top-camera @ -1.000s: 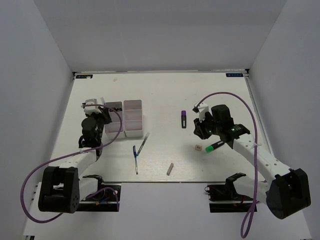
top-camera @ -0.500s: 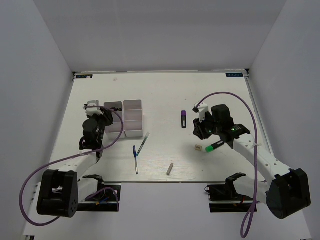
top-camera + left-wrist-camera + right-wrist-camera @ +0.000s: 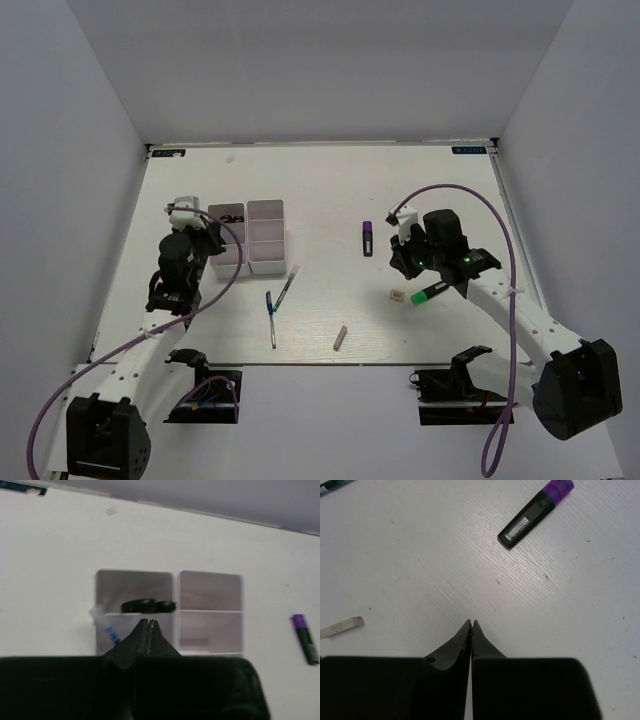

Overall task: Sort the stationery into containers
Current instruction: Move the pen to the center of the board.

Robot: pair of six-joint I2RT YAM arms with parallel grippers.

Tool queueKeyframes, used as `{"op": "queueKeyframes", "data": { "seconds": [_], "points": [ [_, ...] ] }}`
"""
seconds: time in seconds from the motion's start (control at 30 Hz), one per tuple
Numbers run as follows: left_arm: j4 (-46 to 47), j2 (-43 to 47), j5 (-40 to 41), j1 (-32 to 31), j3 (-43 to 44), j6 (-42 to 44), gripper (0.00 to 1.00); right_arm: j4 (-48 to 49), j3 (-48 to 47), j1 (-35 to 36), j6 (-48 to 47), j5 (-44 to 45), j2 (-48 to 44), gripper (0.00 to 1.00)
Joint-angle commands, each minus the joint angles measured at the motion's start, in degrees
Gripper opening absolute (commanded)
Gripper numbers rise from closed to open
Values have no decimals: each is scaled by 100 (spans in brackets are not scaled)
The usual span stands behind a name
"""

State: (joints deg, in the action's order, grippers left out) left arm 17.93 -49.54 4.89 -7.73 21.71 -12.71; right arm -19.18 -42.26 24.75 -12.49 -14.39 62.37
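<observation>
Left wrist: scissors [image 3: 148, 605] in tray [image 3: 176, 592] far-left compartment; blue pen [image 3: 108, 628] probably next.

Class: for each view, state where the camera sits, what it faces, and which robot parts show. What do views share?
Top external: above and behind the robot, looking down on the table; the left arm and right arm show.
Left wrist: on the left arm, facing the white tray; the shut left claw shows.
Right wrist: on the right arm, looking down at the table; the shut right claw shows.
Shared: the purple marker appears in all three views.
</observation>
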Motion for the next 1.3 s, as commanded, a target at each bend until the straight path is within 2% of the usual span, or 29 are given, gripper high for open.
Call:
{"op": "queueKeyframes", "data": {
  "seconds": [0.0, 0.03, 0.07, 0.1, 0.13, 0.17, 0.2, 0.23, 0.27, 0.3, 0.37, 0.4, 0.43, 0.47, 0.53, 0.57, 0.6, 0.63, 0.67, 0.77, 1.27],
  "points": [
    [-2228, 419, -654, -220, 1096, -222, 0, -15, -107, -32, 63, -116, -120, 0],
    [-3564, 297, -1073, -386, 1725, -275, 0, -233, -185, -32, 2, -177, -7, 0],
    [-3934, 200, -1338, -466, 1931, -293, 0, -357, -256, -32, -25, -369, 55, 21],
    [-4582, -45, -1759, -580, 2255, -154, 16, -445, -326, -41, -17, -441, 143, 54],
    [-5171, -299, -2033, -868, 2406, -57, 26, -873, -596, -49, -130, -529, 414, 89],
    [-5429, -432, -2018, -1236, 2643, 196, 39, -981, -686, -41, -148, -686, 486, 90],
    [-5806, -521, -1887, -1632, 2784, 312, 46, -1043, -722, -49, -157, -757, 591, 84],
    [-6045, -757, -1764, -2027, 2846, 383, 59, -1114, -774, -76, -192, -828, 618, 15],
    [-6099, -811, -1606, -2205, 2873, 488, 63, -1097, -766, -67, -114, -846, 627, 0],
    [-6170, -934, -1222, -2590, 2847, 593, 70, -1062, -723, -58, -78, -820, 593, 0],
    [-6170, -1127, -912, -3084, 2821, 673, 72, -965, -679, -111, -43, -697, 496, 2],
    [-6153, -1293, -519, -3408, 2829, 699, 70, -947, -652, -128, -25, -618, 504, 13],
    [-6127, -1478, -384, -3663, 2803, 700, 54, -912, -652, -190, -25, -600, 487, 20],
    [-6074, -1680, -226, -3762, 2803, 674, 41, -895, -634, -208, -17, -600, 469, 20],
    [-5898, -2057, -7, -3973, 2794, 595, 21, -860, -617, -287, 18, -582, 469, 20],
    [-5837, -2138, 99, -4026, 2786, 542, 20, -868, -608, -304, 19, -591, 487, 20],
    [-5636, -2208, 170, -4061, 2742, 498, 20, -851, -617, -339, 10, -617, 478, 20],
    [-5556, -2383, 379, -4079, 2724, 445, 33, -868, -617, -357, 27, -626, 487, 20],
    [-5355, -2446, 434, -4070, 2707, 384, 39, -868, -608, -375, 27, -626, 504, 20],
    [-5170, -2727, 619, -4079, 2671, 392, 45, -868, -599, -427, 19, -670, 487, 21],
    [-4263, -3782, 979, -4088, 2645, 401, 51, -868, -582, -498, 10, -819, 487, 23]
  ]
}}
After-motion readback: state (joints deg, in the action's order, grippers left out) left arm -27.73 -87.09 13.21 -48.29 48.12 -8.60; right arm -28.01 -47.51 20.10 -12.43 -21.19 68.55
